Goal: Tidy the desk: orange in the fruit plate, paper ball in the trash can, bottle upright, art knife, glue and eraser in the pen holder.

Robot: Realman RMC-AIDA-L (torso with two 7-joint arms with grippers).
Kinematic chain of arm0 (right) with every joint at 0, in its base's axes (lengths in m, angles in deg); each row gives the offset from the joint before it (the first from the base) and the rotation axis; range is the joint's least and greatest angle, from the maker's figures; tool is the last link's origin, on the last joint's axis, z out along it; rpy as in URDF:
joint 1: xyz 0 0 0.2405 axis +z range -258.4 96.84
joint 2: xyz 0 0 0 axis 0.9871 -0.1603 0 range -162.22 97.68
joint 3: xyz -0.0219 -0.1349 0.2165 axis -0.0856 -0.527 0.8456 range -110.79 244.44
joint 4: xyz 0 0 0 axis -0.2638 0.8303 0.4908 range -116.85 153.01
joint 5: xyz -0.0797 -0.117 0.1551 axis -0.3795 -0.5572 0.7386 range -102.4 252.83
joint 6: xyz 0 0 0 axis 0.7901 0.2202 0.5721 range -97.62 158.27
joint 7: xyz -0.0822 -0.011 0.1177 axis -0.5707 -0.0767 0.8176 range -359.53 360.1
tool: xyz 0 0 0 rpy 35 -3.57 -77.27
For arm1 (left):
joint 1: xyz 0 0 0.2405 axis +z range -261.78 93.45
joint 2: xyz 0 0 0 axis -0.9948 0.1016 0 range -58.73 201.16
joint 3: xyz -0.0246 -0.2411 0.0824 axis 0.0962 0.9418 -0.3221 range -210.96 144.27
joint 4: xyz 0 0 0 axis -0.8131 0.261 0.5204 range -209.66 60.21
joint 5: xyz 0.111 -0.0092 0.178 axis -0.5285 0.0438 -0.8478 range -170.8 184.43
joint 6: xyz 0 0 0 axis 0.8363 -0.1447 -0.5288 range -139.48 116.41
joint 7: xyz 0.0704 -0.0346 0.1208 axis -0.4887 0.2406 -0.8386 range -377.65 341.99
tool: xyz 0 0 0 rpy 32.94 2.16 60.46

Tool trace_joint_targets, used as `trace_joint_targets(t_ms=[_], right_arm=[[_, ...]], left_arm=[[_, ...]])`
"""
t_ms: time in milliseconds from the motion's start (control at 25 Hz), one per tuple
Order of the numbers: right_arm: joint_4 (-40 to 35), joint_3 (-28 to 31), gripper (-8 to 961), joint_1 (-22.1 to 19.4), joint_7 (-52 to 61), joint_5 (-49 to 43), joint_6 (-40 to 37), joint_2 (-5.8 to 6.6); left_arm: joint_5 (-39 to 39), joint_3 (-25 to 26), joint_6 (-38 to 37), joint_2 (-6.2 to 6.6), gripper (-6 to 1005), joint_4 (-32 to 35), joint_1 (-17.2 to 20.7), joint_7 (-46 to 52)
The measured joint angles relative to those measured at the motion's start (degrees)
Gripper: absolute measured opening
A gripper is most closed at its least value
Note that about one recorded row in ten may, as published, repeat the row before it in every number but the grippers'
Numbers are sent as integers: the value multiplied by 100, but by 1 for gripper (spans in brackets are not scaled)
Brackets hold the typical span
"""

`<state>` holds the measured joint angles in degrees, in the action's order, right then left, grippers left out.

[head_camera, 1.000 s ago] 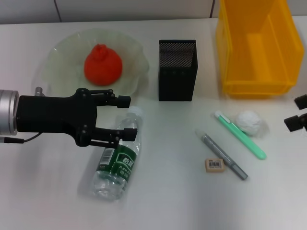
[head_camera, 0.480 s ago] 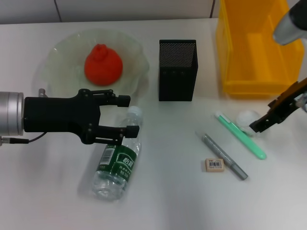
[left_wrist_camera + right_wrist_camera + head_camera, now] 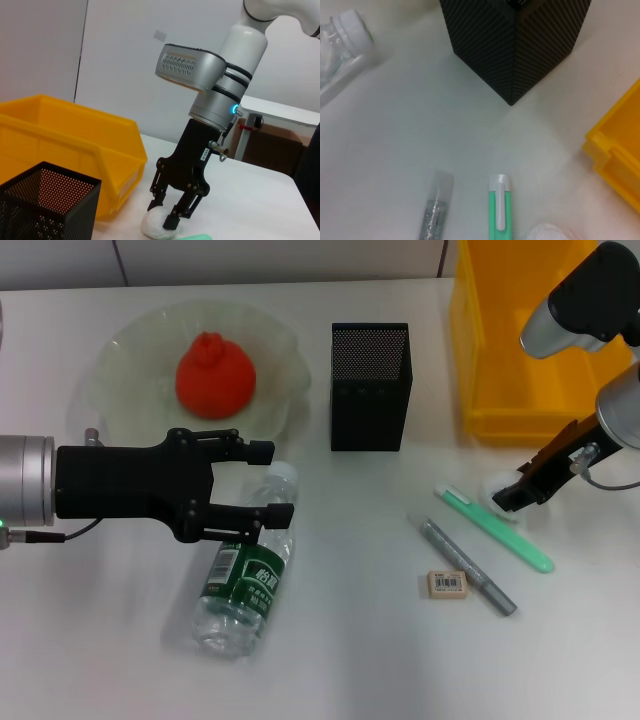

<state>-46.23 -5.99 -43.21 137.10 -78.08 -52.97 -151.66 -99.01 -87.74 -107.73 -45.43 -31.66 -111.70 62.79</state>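
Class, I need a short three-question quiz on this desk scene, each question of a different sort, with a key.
1. True or false: the orange already sits in the fruit plate.
2. Multiple choice: the right gripper is over which item? A) eraser B) paper ball C) pen holder
3. Fill in: the bottle is lying on its ____, with the left gripper open above its neck end.

Key
1. True.
2. B. Its open fingers straddle the paper ball, beside the green art knife; the eraser and pen holder are apart from it.
3. side.
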Motion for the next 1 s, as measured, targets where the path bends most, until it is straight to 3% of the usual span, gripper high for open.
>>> trace_joint_targets(t_ms=[160, 280, 360, 400, 520, 600, 720, 880, 960, 1000], right_arm=[[-270, 30, 481, -22, -14, 1, -246, 2], [-931, 220, 437, -94, -12, 6, -830, 9], [-1560, 595, 420, -167, 12, 87, -1281, 12], [-2128, 1079, 412, -202, 36, 198, -1602, 16], [-2623, 1548, 426, -231, 85, 223, -1711, 19], [-2951, 1844, 436, -362, 122, 211, -1309, 21], [-2848, 1906, 451, -459, 91, 352, -843, 17], [-2183, 1986, 470, -586, -297, 971, -112, 26], [-1907, 2183, 565, -627, -585, 1397, 27, 30], [-1682, 2466, 613, -663, -904, 1859, 32, 32]], left_arm=[[0, 22, -23, 1, 811, 0, -8, 21], [1, 37, -85, 2, 809, 0, -14, 81], [6, 39, -133, -1, 808, 0, -21, 145], [11, 40, -180, -15, 807, 3, -26, 178], [27, 48, -301, -41, 806, 37, -34, 256], [45, 62, -385, -48, 805, 61, -41, 361], [62, 113, -470, -55, 803, 67, -59, 485], [84, 180, -545, -72, 801, 52, -82, 561], [96, 227, -588, -90, 800, 50, -97, 613], [115, 246, -770, -112, 799, 324, -182, 1277]])
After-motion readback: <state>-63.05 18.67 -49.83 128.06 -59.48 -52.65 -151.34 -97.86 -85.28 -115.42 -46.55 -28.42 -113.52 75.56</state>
